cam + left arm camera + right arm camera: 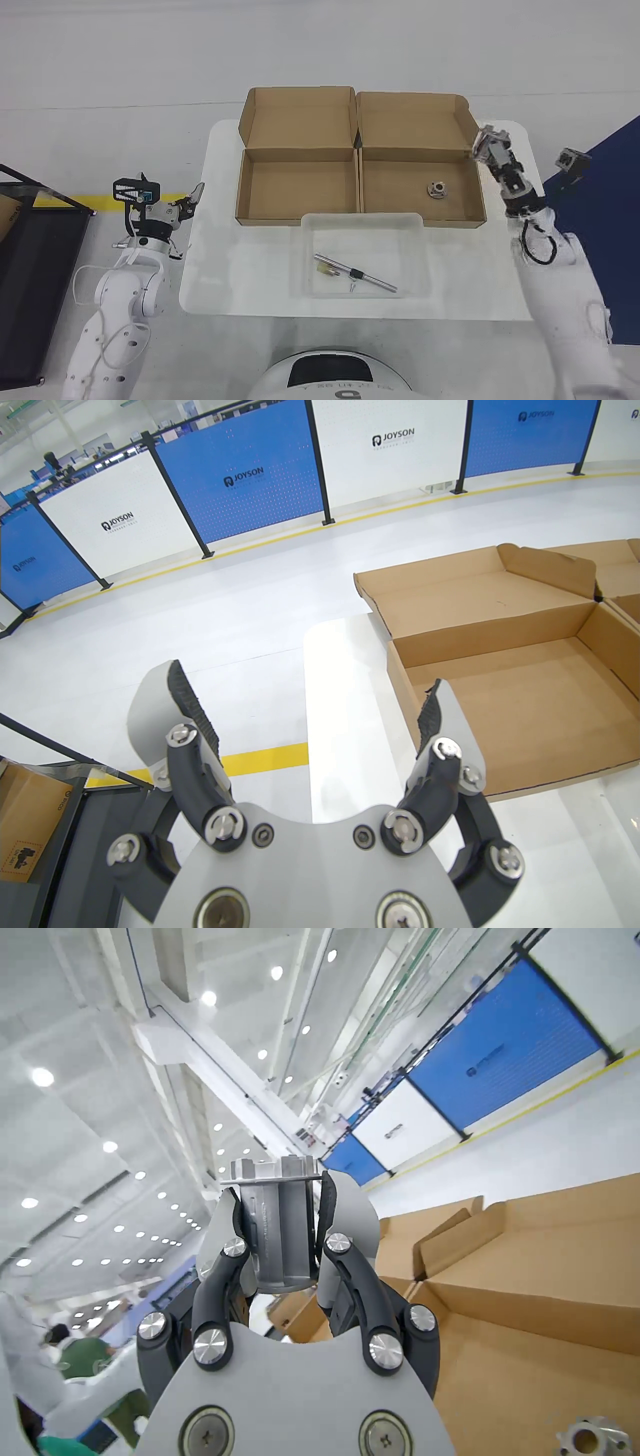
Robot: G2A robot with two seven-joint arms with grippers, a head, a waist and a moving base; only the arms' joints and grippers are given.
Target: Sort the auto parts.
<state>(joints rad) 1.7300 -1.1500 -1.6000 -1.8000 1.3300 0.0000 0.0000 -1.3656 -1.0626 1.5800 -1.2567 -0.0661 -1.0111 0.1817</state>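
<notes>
Risk: the cylindrical part (pixel 280 1248), clamped by its smooth body in the right end effector (pixel 280 1193), may slip, or bounce onto the flanged part (pixel 437 188) if released high. The right arm is raised over the outer wall of the right box (pixel 400 195), wrist tilted upward. The left end effector (pixel 305 675), wide open, hovers beside the left box (pixel 525 710).

White table (pixel 230 290) on a pale floor (pixel 300 50).
Dark cart (pixel 40 260) stands to its left; blue and white panels (pixel 240 495) fence the far side.
</notes>
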